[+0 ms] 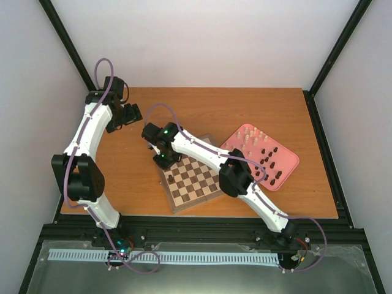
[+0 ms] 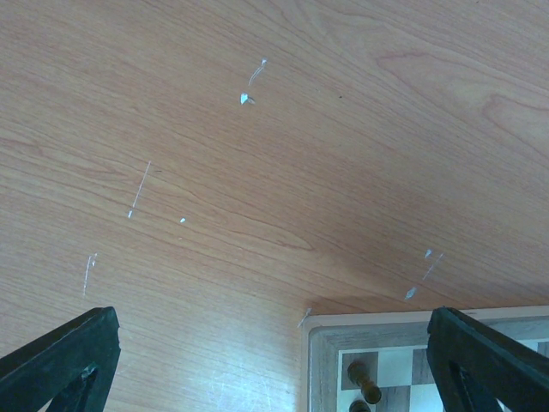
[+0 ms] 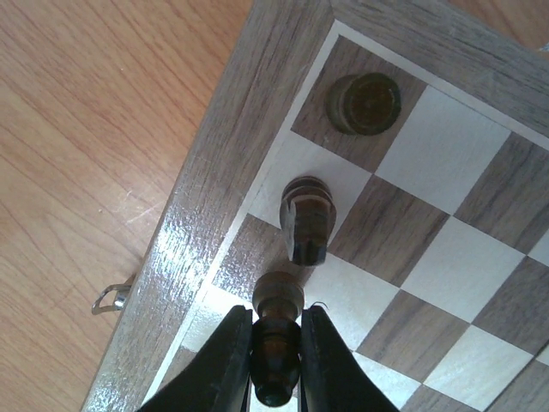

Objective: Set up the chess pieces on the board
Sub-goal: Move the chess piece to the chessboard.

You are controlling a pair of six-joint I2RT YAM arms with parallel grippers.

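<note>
The wooden chessboard [image 1: 193, 182] lies mid-table, rotated. My right gripper [image 3: 275, 365] is shut on a dark brown chess piece [image 3: 276, 343], held over the board's left edge column; in the top view it [image 1: 163, 158] sits at the board's far-left corner. Three more dark pieces stand on the board: a knight [image 3: 306, 219], a rook [image 3: 364, 104] and one further along the left edge. My left gripper [image 2: 273, 365] is open and empty, its fingers [image 2: 60, 356] wide apart above bare table beside the board's corner [image 2: 343, 339]; in the top view it [image 1: 130, 114] is far left. Remaining pieces [image 1: 269, 160] stand on the pink tray.
The pink tray [image 1: 288, 171] lies right of the board, holding several dark and cream pieces [image 1: 248, 135]. A small metal clasp [image 3: 110, 297] sticks out from the board's side. Black frame posts stand at the table's back corners.
</note>
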